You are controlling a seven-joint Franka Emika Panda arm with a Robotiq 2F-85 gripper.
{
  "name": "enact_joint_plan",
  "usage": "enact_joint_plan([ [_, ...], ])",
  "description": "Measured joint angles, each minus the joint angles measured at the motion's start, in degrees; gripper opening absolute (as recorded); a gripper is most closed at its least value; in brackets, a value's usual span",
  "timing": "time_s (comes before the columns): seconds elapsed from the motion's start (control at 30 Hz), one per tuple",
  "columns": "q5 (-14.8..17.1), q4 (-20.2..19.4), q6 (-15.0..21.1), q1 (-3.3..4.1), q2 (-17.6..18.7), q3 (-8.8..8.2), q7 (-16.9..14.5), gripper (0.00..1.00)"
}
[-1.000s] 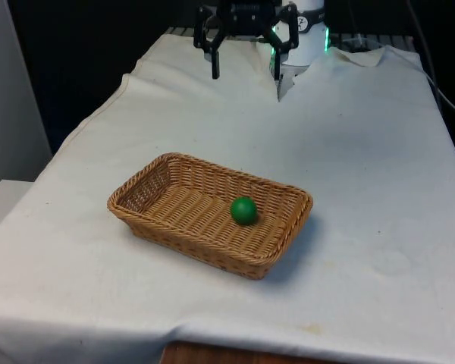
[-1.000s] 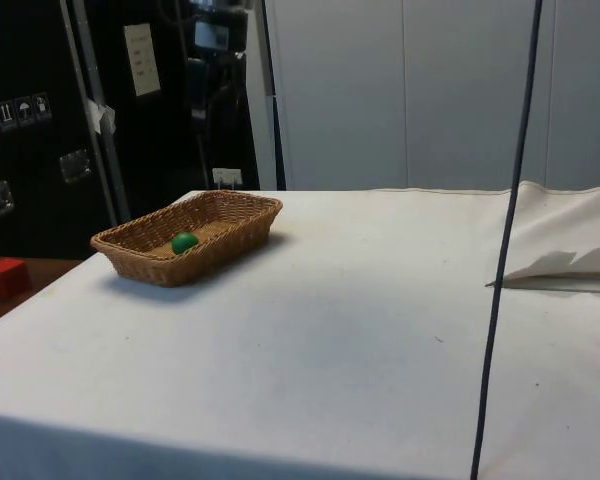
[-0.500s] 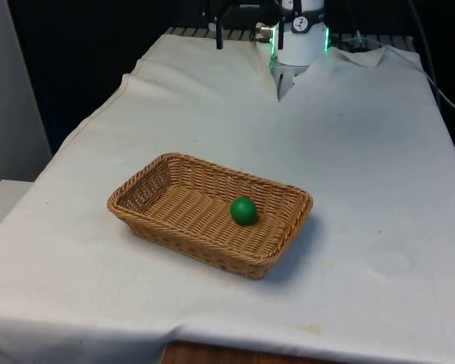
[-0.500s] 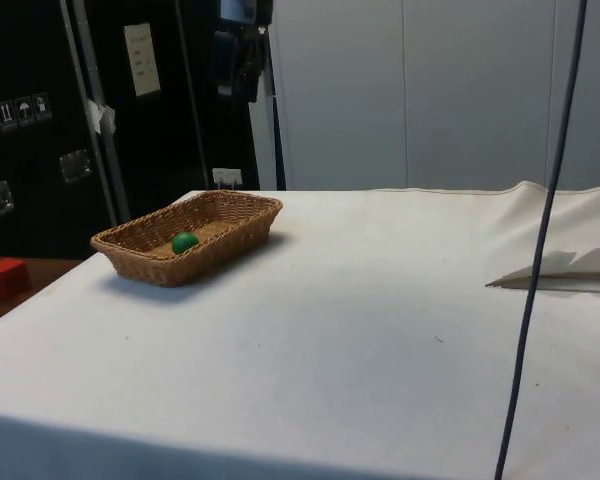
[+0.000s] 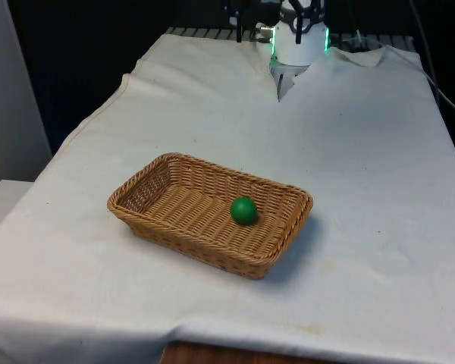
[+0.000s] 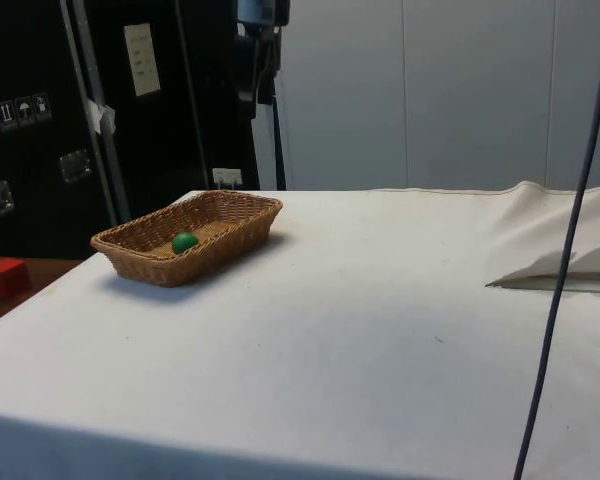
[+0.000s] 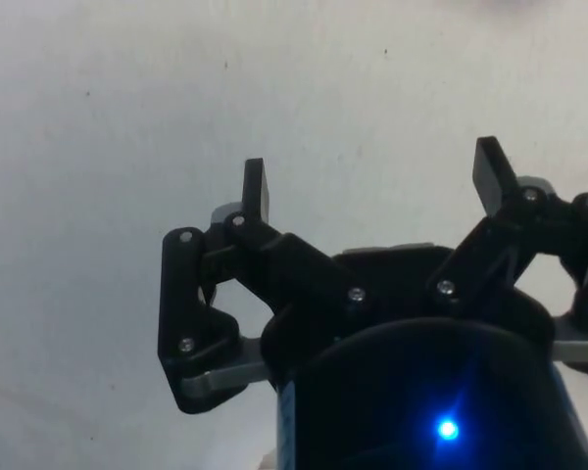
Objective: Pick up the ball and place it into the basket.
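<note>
Wrist view: the black two-finger gripper (image 7: 374, 186) had its fingers (image 7: 256, 190) spread wide apart, and nothing lay between them. Past the fingertips there was only the plain white cloth (image 7: 127, 117), with a few tiny dark specks on it and no object near either finger.

In the front view, the small round green ball (image 5: 243, 210) rested inside the rectangular woven wicker basket (image 5: 165, 162), on its floor and close to the end wall on the front view's right. The ball touched the basket's woven bottom and stood free of the rim. The basket sat flat on the white cloth (image 5: 349, 152), set at a slant across the table. The ball and basket lay well apart from the fingers, which were raised high over the middle of the table, and dark parts of the gripper (image 5: 243, 10) showed at the picture's upper edge.

In the side view, the green ball (image 6: 184, 241) sat low in the wicker basket (image 6: 239, 234), its top just under the rim. The black gripper (image 6: 258, 45) hung high above the table, nearer the camera than the basket's far end. A small red cube (image 6: 6, 277) stood off the table beside the near corner, also far from the fingers.
</note>
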Motion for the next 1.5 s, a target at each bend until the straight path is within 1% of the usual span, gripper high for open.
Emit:
enact_joint_plan([
  [0.17,-1.8,-1.5,0.0,0.0,-1.4,1.6,1.6,1.0],
  [0.5,-1.8,-2.4,0.0,0.0,-1.8,3.38,2.1,1.0],
  [0.83,-1.8,-2.4,0.0,0.0,-1.8,3.55,2.1,1.0],
  [0.9,-1.8,-2.4,0.0,0.0,-1.7,3.67,2.6,1.0],
  [1.07,-1.8,-2.5,-0.4,0.0,-1.3,4.18,4.9,1.0],
  [1.2,-1.8,-2.5,-0.8,0.0,-1.0,4.13,5.7,1.0],
  [1.5,-2.2,-1.9,-3.1,-0.06,-0.8,4.13,7.8,1.0],
])
